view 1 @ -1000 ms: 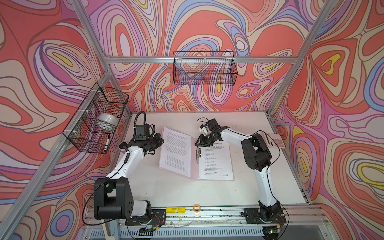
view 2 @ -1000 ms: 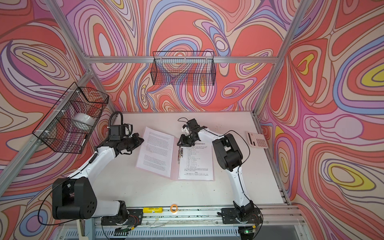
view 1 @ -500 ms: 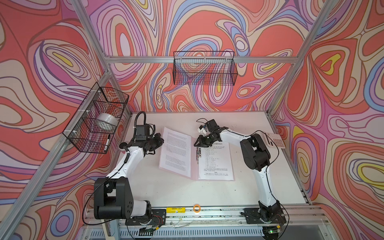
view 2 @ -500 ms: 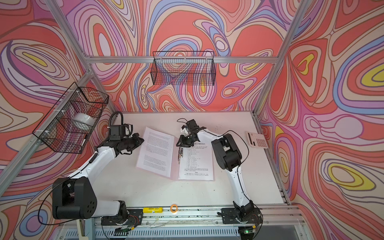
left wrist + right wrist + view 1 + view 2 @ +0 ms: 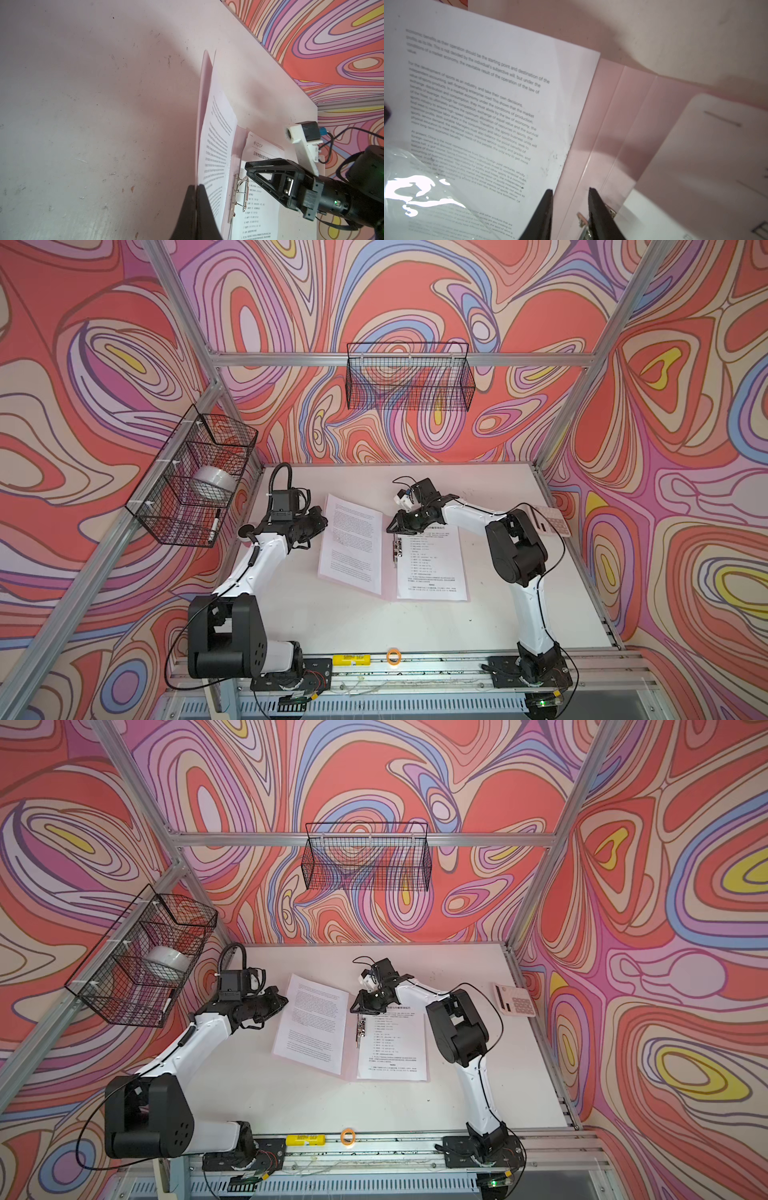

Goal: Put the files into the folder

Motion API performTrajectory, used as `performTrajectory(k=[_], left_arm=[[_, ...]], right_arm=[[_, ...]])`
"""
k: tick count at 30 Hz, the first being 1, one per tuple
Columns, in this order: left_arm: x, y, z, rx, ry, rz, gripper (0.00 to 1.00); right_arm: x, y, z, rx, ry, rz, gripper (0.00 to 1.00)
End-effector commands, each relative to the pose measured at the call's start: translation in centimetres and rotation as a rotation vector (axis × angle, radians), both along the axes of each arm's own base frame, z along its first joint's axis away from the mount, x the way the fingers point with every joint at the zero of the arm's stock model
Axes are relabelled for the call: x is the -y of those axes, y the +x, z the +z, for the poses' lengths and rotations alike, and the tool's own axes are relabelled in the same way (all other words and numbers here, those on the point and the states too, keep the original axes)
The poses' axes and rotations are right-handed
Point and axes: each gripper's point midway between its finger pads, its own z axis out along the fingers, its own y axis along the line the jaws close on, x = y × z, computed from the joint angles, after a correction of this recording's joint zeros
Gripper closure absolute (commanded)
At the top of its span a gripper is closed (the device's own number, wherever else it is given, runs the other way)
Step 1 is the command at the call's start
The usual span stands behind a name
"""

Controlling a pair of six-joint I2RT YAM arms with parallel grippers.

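Observation:
The pale-pink folder [image 5: 388, 577] [image 5: 351, 1054] lies open mid-table, its left cover tilted up. One of the files [image 5: 353, 543] [image 5: 218, 145] [image 5: 477, 104] rests on that cover. Another, with a bold heading [image 5: 430, 564] [image 5: 392, 1048], lies flat on the right half. The metal clip [image 5: 398, 547] [image 5: 234, 197] [image 5: 581, 218] runs along the spine with its wire arms raised. My left gripper [image 5: 323, 524] [image 5: 196, 186] is shut on the outer edge of the raised cover and its sheet. My right gripper [image 5: 392, 526] [image 5: 570, 190] hovers over the spine at the clip's far end, open, holding nothing.
A pinkish calculator [image 5: 550, 520] lies at the table's right edge. A wire basket [image 5: 195, 481] with a tape roll hangs on the left wall. Another wire basket [image 5: 409, 377] hangs on the back wall. A yellow block [image 5: 351, 659] and an orange ring [image 5: 394, 655] sit on the front rail.
The right arm has edged slightly left over the spine. The left arm and the papers have not visibly moved.

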Motion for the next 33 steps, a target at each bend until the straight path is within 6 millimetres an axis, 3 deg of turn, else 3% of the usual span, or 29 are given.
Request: performTrajectory(k=[1, 15, 26, 28, 33], left_arm=[[0.2, -0.3, -0.9, -0.034, 0.004, -0.002, 1.0], [0.2, -0.3, -1.0, -0.031, 0.004, -0.003, 1.0], [-0.6, -1.2, -0.9, -0.027, 0.007, 0.063, 1.0], [-1.0, -1.8, -0.9, -0.028, 0.015, 0.093, 1.0], [-1.7, -2.9, -0.3, -0.005, 0.041, 0.123, 1.0]], right_arm=[[-0.6, -0.8, 2.9, 0.053, 0.037, 0.017, 0.7], [-0.2, -4.9, 3.0, 0.036, 0.023, 0.029, 0.69], [3.0, -5.8, 8.2, 0.072, 0.011, -0.189, 0.72], [3.7, -6.7, 8.3, 0.041, 0.029, -0.234, 0.77], [4.3, -8.4, 7.8, -0.011, 0.087, -0.28, 0.77]])
